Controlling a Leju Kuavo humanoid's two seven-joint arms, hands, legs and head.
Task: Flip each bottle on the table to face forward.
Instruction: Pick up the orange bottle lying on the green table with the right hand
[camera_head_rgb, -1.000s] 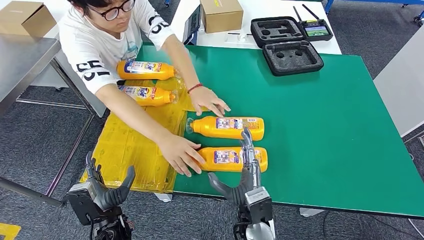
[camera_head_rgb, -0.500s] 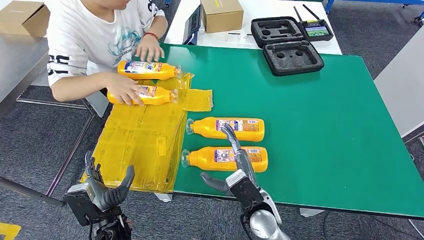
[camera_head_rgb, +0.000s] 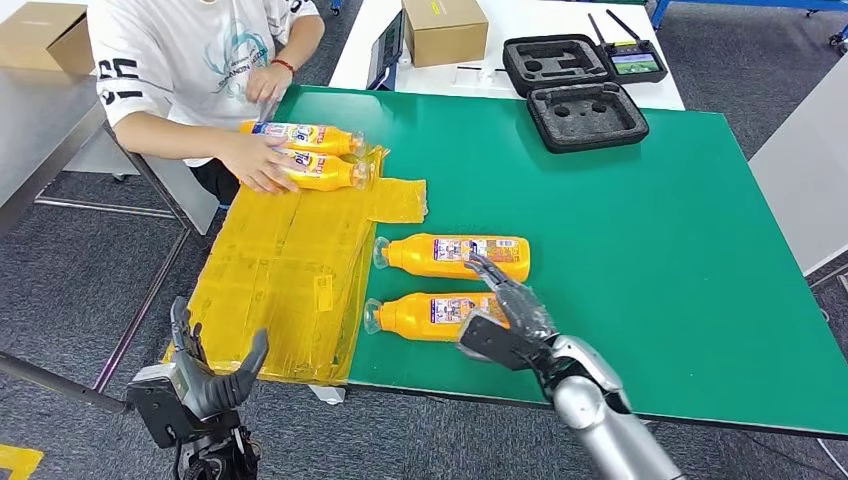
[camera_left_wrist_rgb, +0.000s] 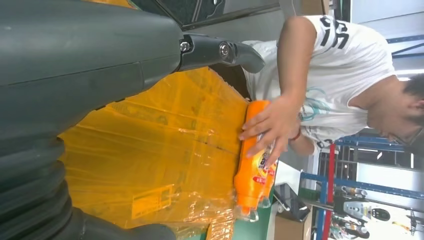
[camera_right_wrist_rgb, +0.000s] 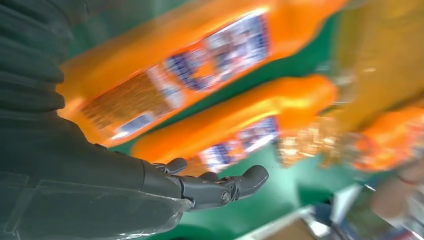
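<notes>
green desk (camera_head_rgb: 640, 230), yellow plastic sheet (camera_head_rgb: 280, 270) over its left edge, person (camera_head_rgb: 190, 60) far left holding two bottles (camera_head_rgb: 310, 150), two orange bottles (camera_head_rgb: 455, 257) lying near-centre, right robot hand (camera_head_rgb: 500, 315) released over near bottle (camera_head_rgb: 420, 316), left robot hand (camera_head_rgb: 200, 385) released, low off desk

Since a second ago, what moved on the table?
The right hand swung from upright to reach over the near bottle. The person's hands left those bottles and now hold the two on the yellow sheet. Both green-mat bottles and the left hand stayed put.
</notes>
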